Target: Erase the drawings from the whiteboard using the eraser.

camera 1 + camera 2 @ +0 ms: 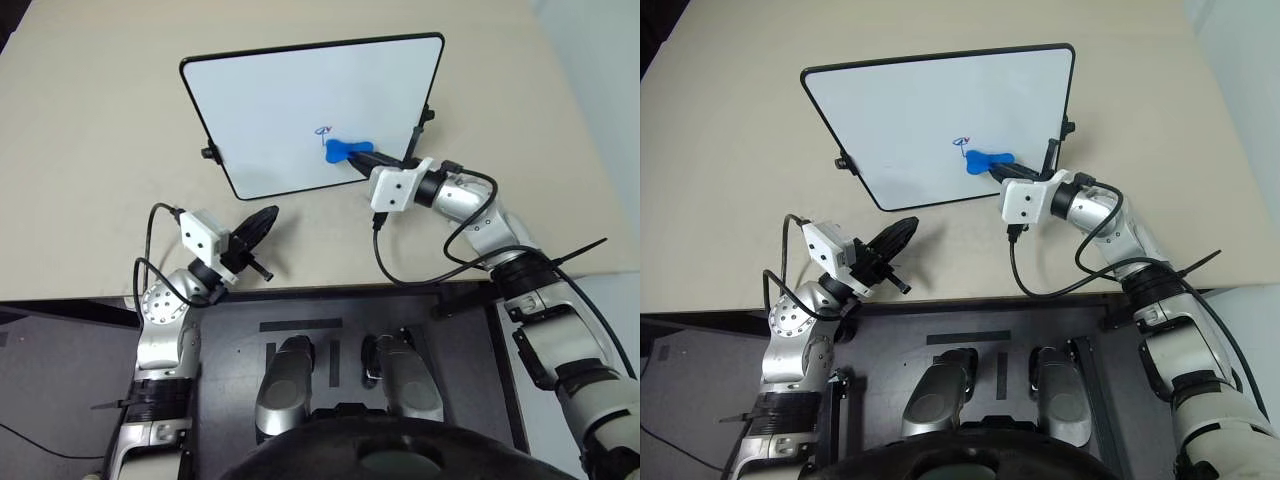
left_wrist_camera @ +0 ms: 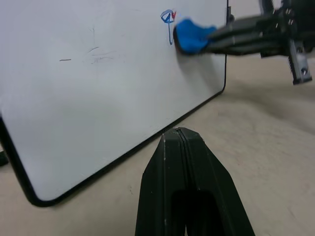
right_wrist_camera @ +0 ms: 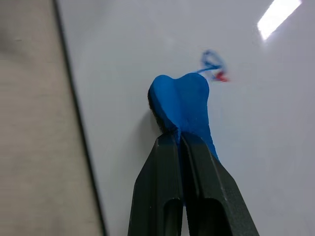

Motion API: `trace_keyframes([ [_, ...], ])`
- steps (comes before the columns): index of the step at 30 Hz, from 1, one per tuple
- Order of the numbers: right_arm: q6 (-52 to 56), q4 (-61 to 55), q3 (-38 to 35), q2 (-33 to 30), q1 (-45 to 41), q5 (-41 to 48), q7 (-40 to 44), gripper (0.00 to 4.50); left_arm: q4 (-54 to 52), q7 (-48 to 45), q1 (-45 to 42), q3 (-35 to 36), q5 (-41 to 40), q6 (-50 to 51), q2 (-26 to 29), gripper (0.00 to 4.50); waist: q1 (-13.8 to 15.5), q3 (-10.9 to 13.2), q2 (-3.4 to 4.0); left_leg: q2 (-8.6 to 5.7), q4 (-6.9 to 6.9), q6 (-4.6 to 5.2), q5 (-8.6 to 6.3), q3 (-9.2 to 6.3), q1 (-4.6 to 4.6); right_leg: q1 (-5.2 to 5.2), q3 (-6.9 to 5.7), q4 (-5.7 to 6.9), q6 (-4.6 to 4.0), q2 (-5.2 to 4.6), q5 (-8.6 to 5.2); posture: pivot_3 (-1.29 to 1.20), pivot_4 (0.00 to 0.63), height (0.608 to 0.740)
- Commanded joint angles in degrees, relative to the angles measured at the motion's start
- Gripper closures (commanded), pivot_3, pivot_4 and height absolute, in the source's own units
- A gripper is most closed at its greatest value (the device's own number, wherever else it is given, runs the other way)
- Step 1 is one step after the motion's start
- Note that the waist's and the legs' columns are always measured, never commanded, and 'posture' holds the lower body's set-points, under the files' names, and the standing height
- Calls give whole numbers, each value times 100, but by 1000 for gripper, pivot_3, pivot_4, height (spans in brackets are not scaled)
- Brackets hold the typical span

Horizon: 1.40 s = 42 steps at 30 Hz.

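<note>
The whiteboard (image 1: 290, 100) stands tilted on the beige table, white with a thin black frame. Small blue and red drawings (image 1: 323, 130) sit near its right half, also seen as a scribble (image 3: 212, 65). My right gripper (image 1: 372, 157) is shut on the blue eraser (image 1: 347, 150), whose free end rests on the board just below the drawings; the eraser (image 3: 181, 101) sticks out past the fingertips. My left gripper (image 1: 266, 222) is shut and holds nothing, hovering over the table in front of the board's near edge, as the shut fingertips (image 2: 179, 135) show.
Faint grey smudges (image 2: 98, 54) mark the board left of the drawings. Black knobs (image 1: 209, 153) stick out from the board's sides. The table's front edge (image 1: 330, 288) runs just behind my left gripper. A black cable (image 1: 400, 275) loops from the right wrist.
</note>
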Motion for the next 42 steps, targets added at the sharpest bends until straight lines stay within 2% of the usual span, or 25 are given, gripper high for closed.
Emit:
trace_keyframes([
  [1, -121, -19, -35, 45, -53, -62, -152, 4478, -175, 51, 29, 49, 3, -132, 2, 4500, -2, 1, 2, 4, 0, -1, 2, 4, -2, 0, -2, 0, 0, 0, 1, 0, 150, 740],
  [13, -155, -458, -506, 246, -597, -176, -1121, 4478, -120, 37, -43, -11, -6, -121, 7, 4500, -16, 3, 5, 19, 0, -6, 25, 19, -66, -57, -12, 0, 2, 1, 3, 0, 150, 740],
  [24, -282, 475, 81, 426, -327, -209, -534, 4478, -79, 32, -74, -26, 10, -142, -18, 4500, -21, 3, 5, 21, 0, -8, 24, 21, -57, -52, -12, 4, -7, 1, 11, 0, 150, 740],
  [32, -282, 737, 125, 490, -285, -339, -671, 4478, -126, 34, -35, -18, 7, -134, -3, 4500, -20, 5, 8, 24, 0, -16, 30, 22, -63, -54, -12, 2, -7, 0, 27, 0, 150, 740],
  [37, -106, 188, -50, 325, -17, 50, -284, 4478, -153, 52, -53, -39, 17, -113, -10, 4500, -20, 5, 8, 26, 0, -16, 32, 25, -65, -54, -12, -2, -6, 1, 26, 0, 150, 740],
  [42, 1264, -1433, -544, -165, 929, 1145, 757, 4478, -182, 76, -67, 5, -18, -94, 6, 4500, 25, 4, 7, 27, 0, -10, 36, 37, -90, -55, -12, -13, 16, -1, 11, 0, 150, 740],
])
